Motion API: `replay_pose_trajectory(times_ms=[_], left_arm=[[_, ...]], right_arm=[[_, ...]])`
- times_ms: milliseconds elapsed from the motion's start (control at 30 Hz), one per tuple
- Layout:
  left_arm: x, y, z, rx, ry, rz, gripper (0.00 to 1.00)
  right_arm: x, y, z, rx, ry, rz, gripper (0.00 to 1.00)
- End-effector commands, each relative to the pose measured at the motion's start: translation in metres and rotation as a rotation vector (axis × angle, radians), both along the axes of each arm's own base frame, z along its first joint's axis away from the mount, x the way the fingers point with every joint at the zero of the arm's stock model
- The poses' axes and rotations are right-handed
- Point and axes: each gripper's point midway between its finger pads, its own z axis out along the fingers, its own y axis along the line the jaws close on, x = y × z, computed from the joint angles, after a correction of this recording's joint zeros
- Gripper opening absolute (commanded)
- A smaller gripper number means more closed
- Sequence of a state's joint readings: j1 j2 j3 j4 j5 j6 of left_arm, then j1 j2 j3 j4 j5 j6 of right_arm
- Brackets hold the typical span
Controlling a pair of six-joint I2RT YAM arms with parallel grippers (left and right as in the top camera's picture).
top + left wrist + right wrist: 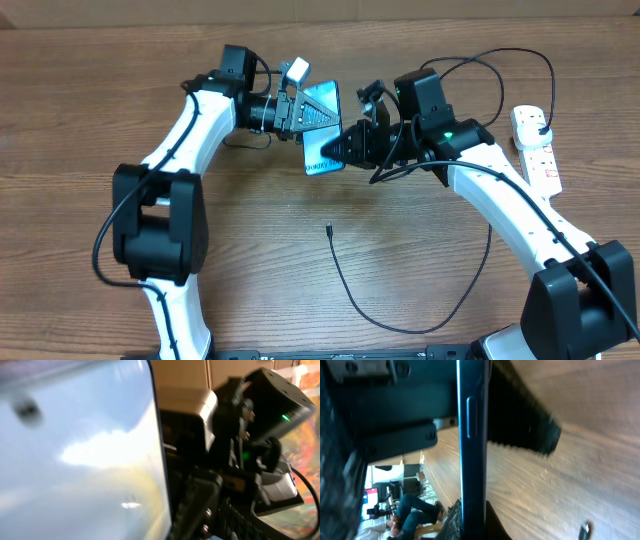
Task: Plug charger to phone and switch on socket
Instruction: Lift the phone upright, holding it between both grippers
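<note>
The phone (323, 158), with a light blue screen, is held up off the table between both arms. My left gripper (306, 112) is shut on its upper part. My right gripper (346, 150) is shut on its lower edge. In the left wrist view the phone's screen (75, 460) fills the left half. In the right wrist view the phone (472, 435) is edge-on between my right fingers (472, 522). The charger's connector tip (329, 230) lies loose on the table, also in the right wrist view (583, 530). Its black cable (400, 326) loops toward the white socket (537, 150) at the right.
The cable loop lies across the table in front of the right arm. More black cable arcs behind the right arm (520, 55). The socket lies near the table's right edge. The right arm's body (270, 410) fills the right of the left wrist view.
</note>
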State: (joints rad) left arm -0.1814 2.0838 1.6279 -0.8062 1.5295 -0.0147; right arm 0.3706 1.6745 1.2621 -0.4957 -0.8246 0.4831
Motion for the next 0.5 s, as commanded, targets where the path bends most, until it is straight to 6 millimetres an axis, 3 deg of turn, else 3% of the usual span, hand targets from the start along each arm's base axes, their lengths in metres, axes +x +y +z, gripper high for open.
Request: replay_pose_trajectory(times_ms=[0, 200, 367, 467], left_arm=[[-0.025, 0.002, 0.077, -0.088, -0.216, -0.026, 0.82], [-0.042, 0.018, 0.126, -0.105, -0.35, 0.003, 0.82], [-0.035, 0.033, 0.146, -0.101, -0.381, 0.044, 0.72], [-0.029, 0.037, 0.151, -0.098, -0.387, 0.056, 0.69]], right_arm=[[0.005, 0.004, 0.021, 0.052, -0.088, 0.02, 0.04], [0.008, 0.014, 0.047, 0.157, -0.173, 0.076, 0.04], [0.002, 0.021, 0.069, 0.248, -0.237, 0.157, 0.04], [0.0, 0.022, 0.071, 0.259, -0.243, 0.169, 0.04]])
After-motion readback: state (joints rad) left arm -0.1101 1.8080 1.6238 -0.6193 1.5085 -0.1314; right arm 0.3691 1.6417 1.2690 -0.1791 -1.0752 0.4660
